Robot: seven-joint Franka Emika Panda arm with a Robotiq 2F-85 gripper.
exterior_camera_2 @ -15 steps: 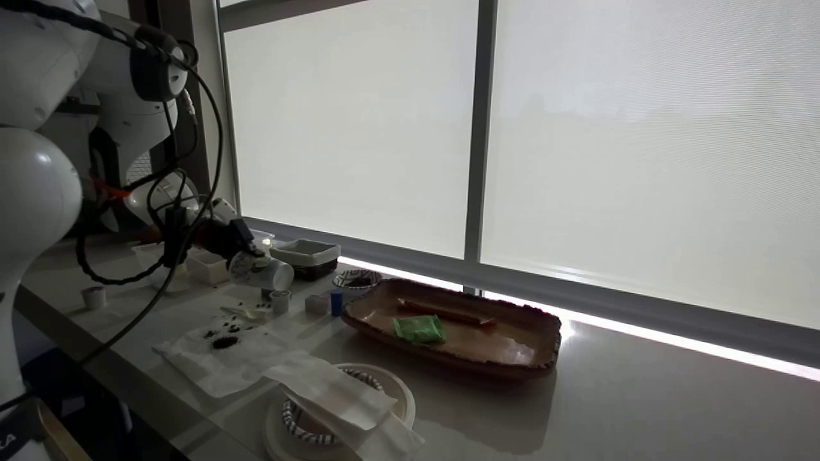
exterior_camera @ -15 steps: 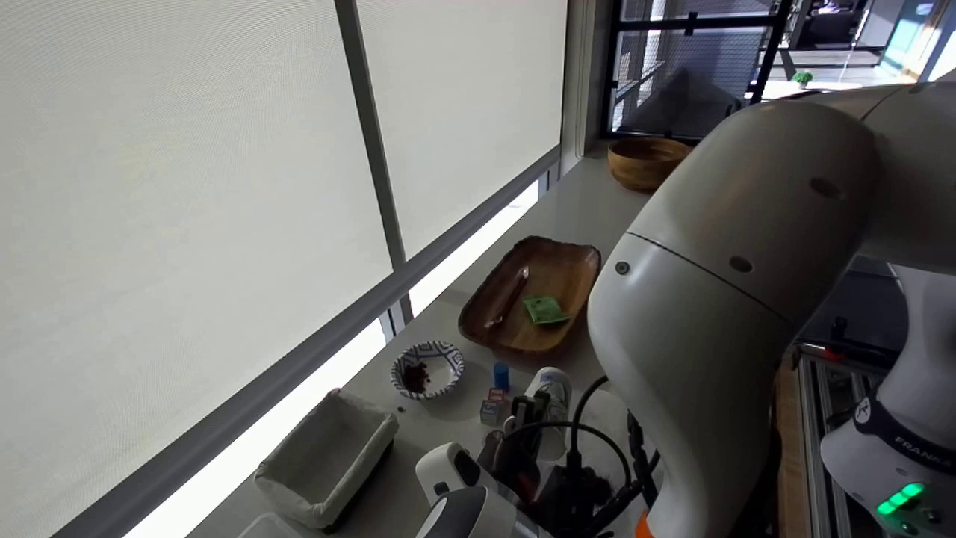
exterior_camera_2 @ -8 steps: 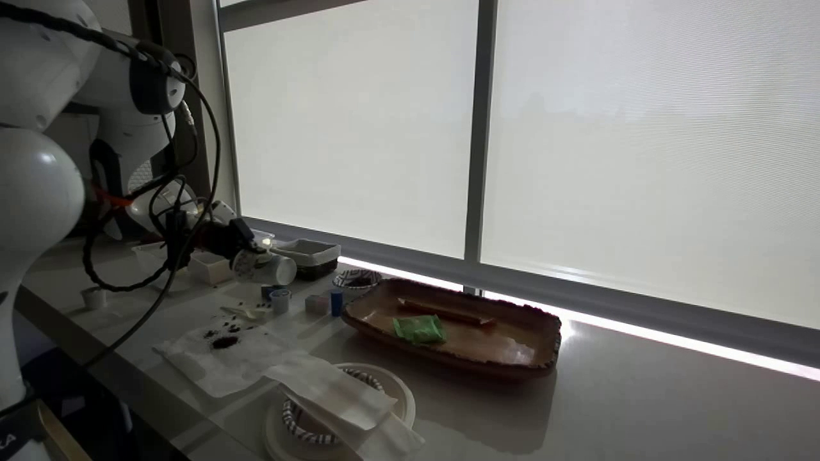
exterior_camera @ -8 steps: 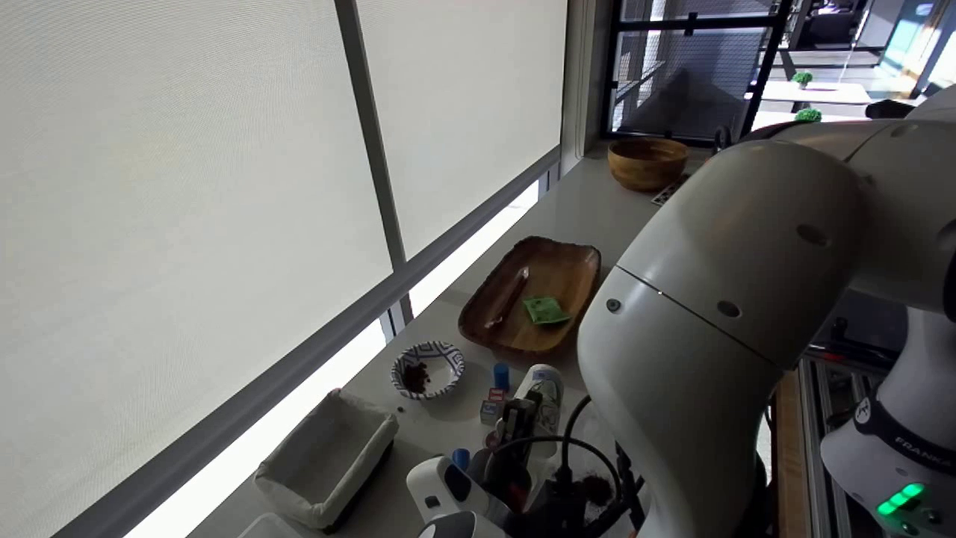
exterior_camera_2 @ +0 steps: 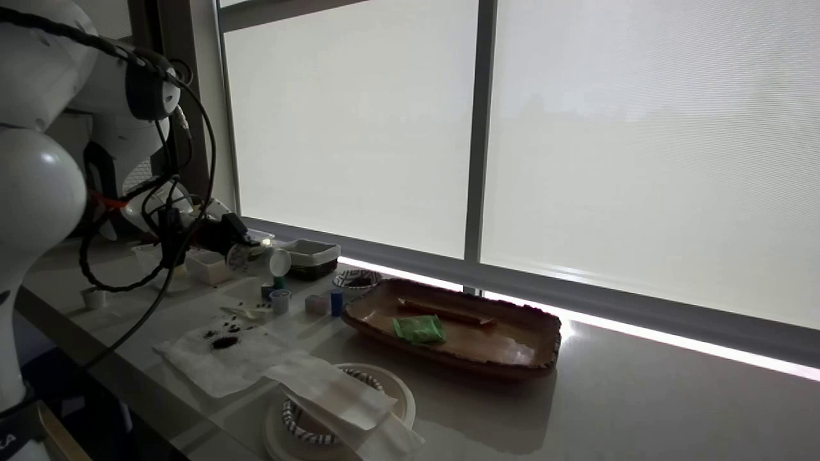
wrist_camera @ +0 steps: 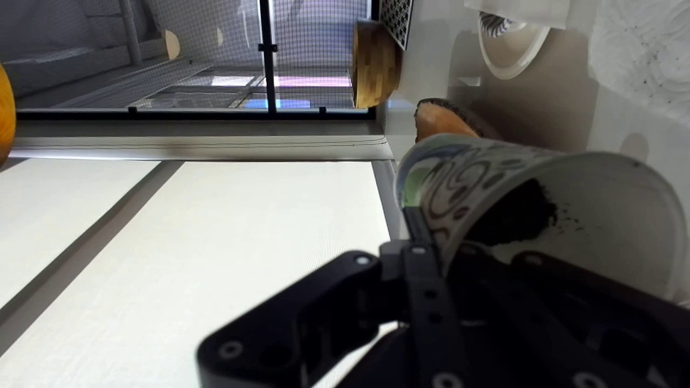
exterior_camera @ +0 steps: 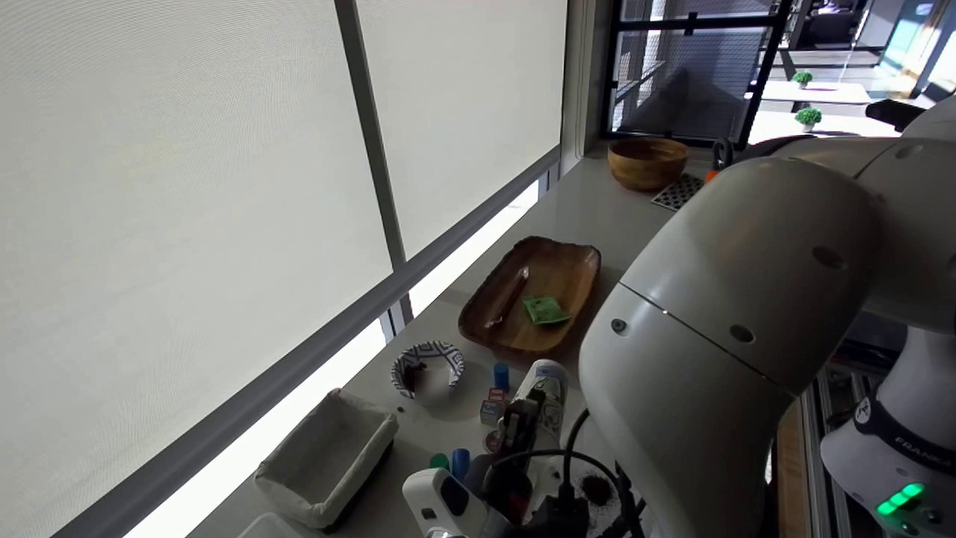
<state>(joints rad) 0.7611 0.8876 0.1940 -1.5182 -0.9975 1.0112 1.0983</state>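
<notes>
My gripper (wrist_camera: 437, 245) is shut on the wall of a printed white paper cup (wrist_camera: 485, 167), one finger outside and the other largely hidden inside the rim. Dark grounds (wrist_camera: 517, 215) lie inside the cup. In both exterior views the cup (exterior_camera: 551, 388) (exterior_camera_2: 246, 259) is held tilted on its side above the table, its base pointing away from the gripper (exterior_camera_2: 251, 245). Below and near it are a small white tub (exterior_camera_2: 280, 302), a blue-capped item (exterior_camera: 460, 463), a green-capped item (exterior_camera: 439, 461), small boxes (exterior_camera: 493, 409) and a blue cylinder (exterior_camera_2: 336, 303).
A brown wooden tray (exterior_camera_2: 506, 365) holds a green packet (exterior_camera_2: 419, 328) and a thin stick. A patterned bowl (exterior_camera: 452, 357) and a cloth-lined basket (exterior_camera: 287, 467) stand by the window. A stained paper towel (exterior_camera_2: 211, 371) and stacked plates (exterior_camera_2: 410, 410) lie in front.
The gripper has risen and shifted a little. The cup stays gripped and has moved slightly, its tilt changing a little. The blue-capped and green-capped items have come into sight behind the gripper.
</notes>
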